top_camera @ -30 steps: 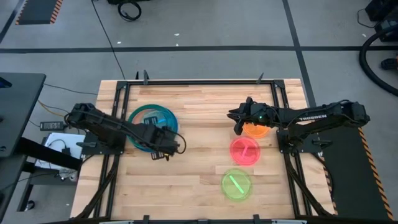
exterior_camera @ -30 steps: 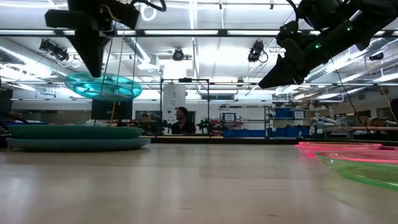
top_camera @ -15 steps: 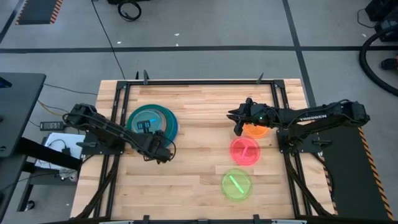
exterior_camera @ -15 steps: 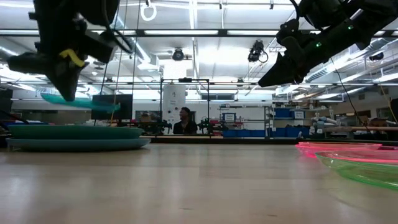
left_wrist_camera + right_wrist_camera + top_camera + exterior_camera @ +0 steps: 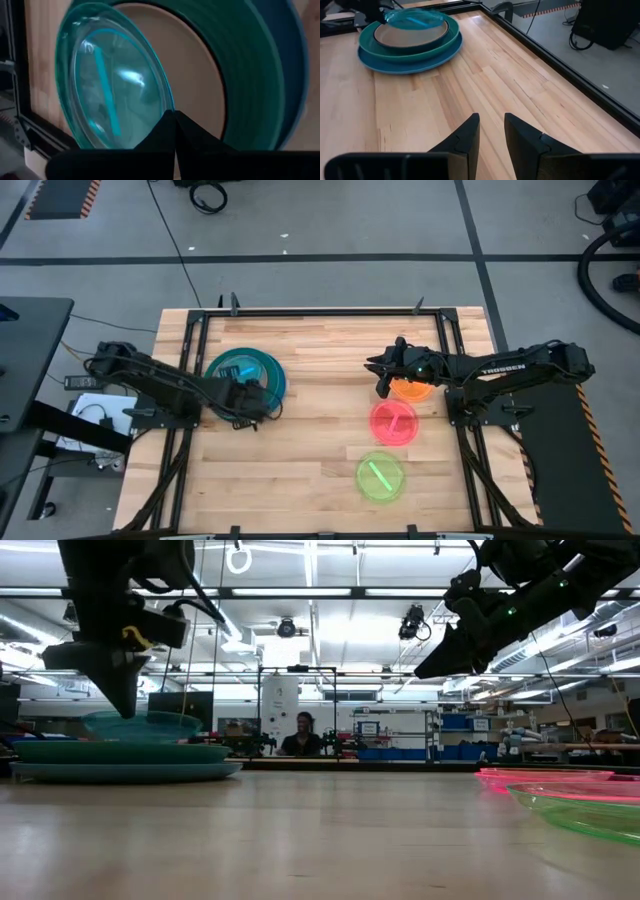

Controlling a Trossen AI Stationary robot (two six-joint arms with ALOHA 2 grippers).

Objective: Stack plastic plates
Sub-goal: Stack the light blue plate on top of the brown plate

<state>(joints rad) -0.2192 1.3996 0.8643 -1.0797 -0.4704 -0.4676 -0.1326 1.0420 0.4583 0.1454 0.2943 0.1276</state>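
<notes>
While my left gripper (image 5: 243, 395) hangs over the near edge of the plate stack, I see its jaws pinched tight on the rim of the translucent cyan plate (image 5: 112, 92), which sits tilted just above the stack. That stack (image 5: 410, 42) has the blue plate (image 5: 407, 62) at the bottom, the teal plate (image 5: 400, 50) on it, a dark-teal rim next, and the brown plate (image 5: 412, 31) on top.

My right gripper (image 5: 491, 132) hovers above the orange plate (image 5: 411, 389), its jaws parted by a narrow gap and holding nothing. The pink plate (image 5: 394, 423) and the lime plate (image 5: 381, 476) lie flat in a line below the orange one, each apart from its neighbour.

All of this rests on a pale wooden tabletop (image 5: 320, 420) inside a black frame. Beyond it I see a bright workshop with ceiling lights, and a person (image 5: 297, 737) far behind the tabletop.
</notes>
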